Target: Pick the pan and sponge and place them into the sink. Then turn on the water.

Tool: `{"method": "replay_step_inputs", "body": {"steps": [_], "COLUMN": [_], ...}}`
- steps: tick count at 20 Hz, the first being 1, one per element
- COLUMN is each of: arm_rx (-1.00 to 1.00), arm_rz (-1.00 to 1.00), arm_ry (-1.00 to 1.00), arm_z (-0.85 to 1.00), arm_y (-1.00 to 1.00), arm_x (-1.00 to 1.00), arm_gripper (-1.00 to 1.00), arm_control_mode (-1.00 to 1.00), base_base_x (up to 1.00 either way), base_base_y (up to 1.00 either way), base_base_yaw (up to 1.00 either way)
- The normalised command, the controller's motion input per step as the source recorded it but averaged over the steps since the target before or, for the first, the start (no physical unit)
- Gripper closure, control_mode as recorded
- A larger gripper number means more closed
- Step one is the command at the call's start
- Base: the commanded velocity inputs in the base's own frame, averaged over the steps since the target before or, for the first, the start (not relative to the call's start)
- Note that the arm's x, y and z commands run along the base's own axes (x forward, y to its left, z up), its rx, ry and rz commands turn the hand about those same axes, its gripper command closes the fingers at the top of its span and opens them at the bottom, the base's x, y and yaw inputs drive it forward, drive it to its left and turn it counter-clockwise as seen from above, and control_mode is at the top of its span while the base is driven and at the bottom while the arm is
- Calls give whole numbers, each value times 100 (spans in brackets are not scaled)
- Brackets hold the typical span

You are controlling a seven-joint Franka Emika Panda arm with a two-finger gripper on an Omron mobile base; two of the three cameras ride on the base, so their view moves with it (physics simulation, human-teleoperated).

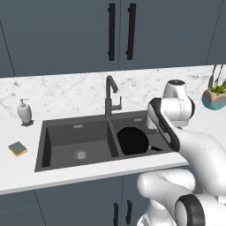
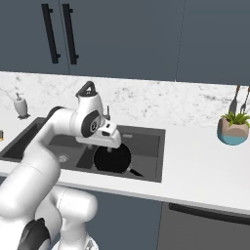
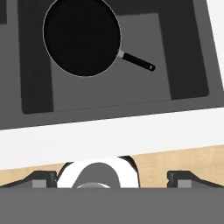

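Light is even and soft in all three views, with no visible source and no glare. The white counter (image 1: pixel 17 172) reads bright; the sink (image 1: pixel 57 148) and the cabinets (image 1: pixel 57 35) across the top of both base views stay dark but legible. Shadows are faint: a slight darkening under the soap bottle (image 1: pixel 24 111) at left and on the sink's inner walls. The pan (image 3: pixel 82 37) is a flat black disc without highlights. Edges are slightly soft and pixelated from low resolution. Straight lines stay straight toward the frame edges.
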Motion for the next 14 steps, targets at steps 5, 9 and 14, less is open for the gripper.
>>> {"method": "replay_step_inputs", "body": {"steps": [5,9,14], "arm_rx": [0,0,0], "arm_rz": [0,0,0], "arm_ry": [-5,-5,-4], "arm_z": [0,0,0], "arm_y": [1,0,0], "arm_x": [-28,-38,-21], "arm_gripper": [-100,-100,-100], "arm_control_mode": [-100,-100,-100], "base_base_x": [0,0,0], "base_base_y": [0,0,0], "base_base_yaw": [0,0,0]}}
